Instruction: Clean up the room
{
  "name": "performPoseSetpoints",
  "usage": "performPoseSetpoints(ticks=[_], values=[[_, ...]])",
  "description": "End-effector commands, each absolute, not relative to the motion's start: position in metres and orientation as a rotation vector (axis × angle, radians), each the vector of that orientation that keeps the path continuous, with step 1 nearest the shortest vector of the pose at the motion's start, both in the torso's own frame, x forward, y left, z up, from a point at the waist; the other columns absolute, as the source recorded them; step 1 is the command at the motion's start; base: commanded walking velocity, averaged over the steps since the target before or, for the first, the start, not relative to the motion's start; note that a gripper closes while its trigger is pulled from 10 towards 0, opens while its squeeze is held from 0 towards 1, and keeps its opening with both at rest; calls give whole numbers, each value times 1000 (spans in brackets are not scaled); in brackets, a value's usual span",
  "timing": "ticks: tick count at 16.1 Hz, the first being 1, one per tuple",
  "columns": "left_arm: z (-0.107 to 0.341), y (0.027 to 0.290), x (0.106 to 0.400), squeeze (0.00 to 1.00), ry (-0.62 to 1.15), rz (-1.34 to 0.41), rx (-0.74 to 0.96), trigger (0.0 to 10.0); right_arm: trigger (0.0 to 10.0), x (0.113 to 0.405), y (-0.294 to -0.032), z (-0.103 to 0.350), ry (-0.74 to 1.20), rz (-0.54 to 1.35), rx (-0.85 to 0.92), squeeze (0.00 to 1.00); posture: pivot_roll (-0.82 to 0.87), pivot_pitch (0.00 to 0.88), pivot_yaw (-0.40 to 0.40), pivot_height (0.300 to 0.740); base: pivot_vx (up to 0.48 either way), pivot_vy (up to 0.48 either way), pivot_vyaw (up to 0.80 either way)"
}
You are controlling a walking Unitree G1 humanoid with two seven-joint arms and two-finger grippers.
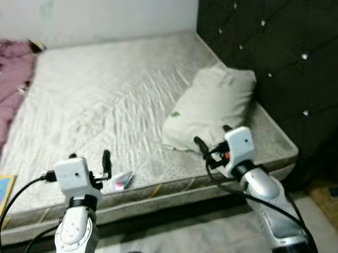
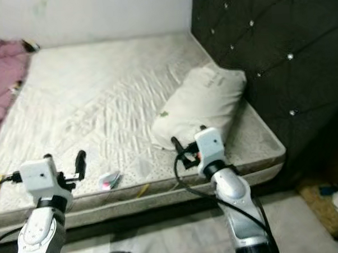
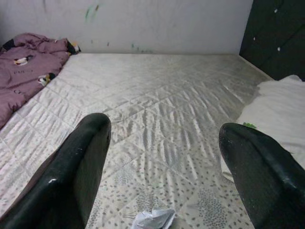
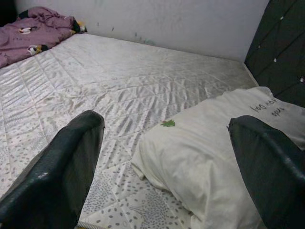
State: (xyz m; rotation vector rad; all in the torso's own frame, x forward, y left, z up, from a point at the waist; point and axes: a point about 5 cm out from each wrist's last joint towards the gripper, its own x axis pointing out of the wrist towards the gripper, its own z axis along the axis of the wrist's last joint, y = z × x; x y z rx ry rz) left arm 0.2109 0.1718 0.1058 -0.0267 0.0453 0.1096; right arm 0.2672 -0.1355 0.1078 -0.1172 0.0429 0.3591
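Note:
A crumpled white and pink wrapper (image 1: pixel 122 180) lies on the mattress (image 1: pixel 106 101) near its front edge, also low in the left wrist view as the wrapper (image 3: pixel 153 219). My left gripper (image 1: pixel 90 162) hovers open just left of it, above the mattress edge. A white pillow (image 1: pixel 210 105) rests against the headboard at the right. My right gripper (image 1: pixel 212 140) is open at the pillow's near corner, its fingers (image 4: pixel 62 176) spread wide with nothing between them. A purple blanket (image 1: pixel 4 83) is bunched at the far left of the bed.
A black tufted headboard (image 1: pixel 272 49) rises at the right. A white wall (image 1: pixel 91 15) runs behind the bed. A colourful flat item (image 1: pixel 0 192) lies at the mattress's left front edge. Pale floor (image 1: pixel 191 240) lies below, with some objects (image 1: pixel 335 200) at the far right.

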Motion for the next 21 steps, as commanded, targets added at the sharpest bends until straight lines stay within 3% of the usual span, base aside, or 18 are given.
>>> performPoseSetpoints(ticks=[1, 14, 17, 21], values=[[110, 175, 211, 0, 29, 112, -21, 10000, 10000, 268, -132, 108, 43, 370, -104, 0, 91, 44, -53, 740, 0, 0, 0], [109, 171, 210, 0, 30, 75, -53, 10000, 10000, 269, -129, 108, 38, 388, -115, 0, 97, 31, -54, 740, 293, 0, 0], [107, 170, 212, 0, 41, 95, -61, 10000, 10000, 270, -129, 107, 38, 390, -114, 0, 100, 29, -54, 740, 0, 0, 0], [106, 170, 214, 0, 46, 109, -79, 10000, 10000, 272, -128, 107, 34, 390, -123, 0, 101, 25, -53, 740, 0, 0, 798]])
